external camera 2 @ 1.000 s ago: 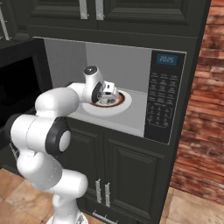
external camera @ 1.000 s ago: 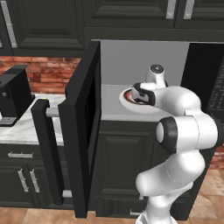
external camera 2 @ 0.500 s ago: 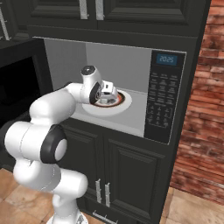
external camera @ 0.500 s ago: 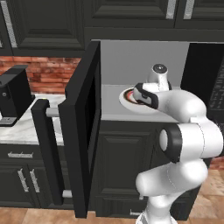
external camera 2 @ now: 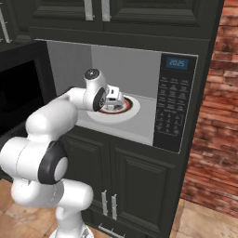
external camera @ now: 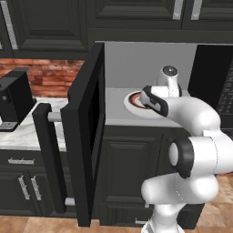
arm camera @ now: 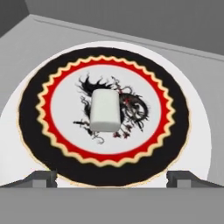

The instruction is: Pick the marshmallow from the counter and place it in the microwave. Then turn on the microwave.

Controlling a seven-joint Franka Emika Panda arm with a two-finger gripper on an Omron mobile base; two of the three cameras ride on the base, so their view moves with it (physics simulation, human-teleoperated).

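- White marshmallow (arm camera: 105, 110) lying at centre of red-ringed turntable (arm camera: 199, 131) inside microwave (external camera 2: 179, 100), apart from both fingertips.
- Gripper (arm camera: 111, 178) with jaws spread wide, released, empty.
- Placing done, by judgement; next: withdraw arm, swing door (external camera: 86, 150) shut, press keypad (external camera 2: 168, 109).

Grey microwave (external camera 2: 139, 125) floor, patterned turntable (arm camera: 175, 113) on it, marshmallow (arm camera: 105, 110) lying at centre

Red brick wall (external camera 2: 209, 139), dark cabinets (external camera 2: 139, 181), tan tiled floor (external camera 2: 204, 223)
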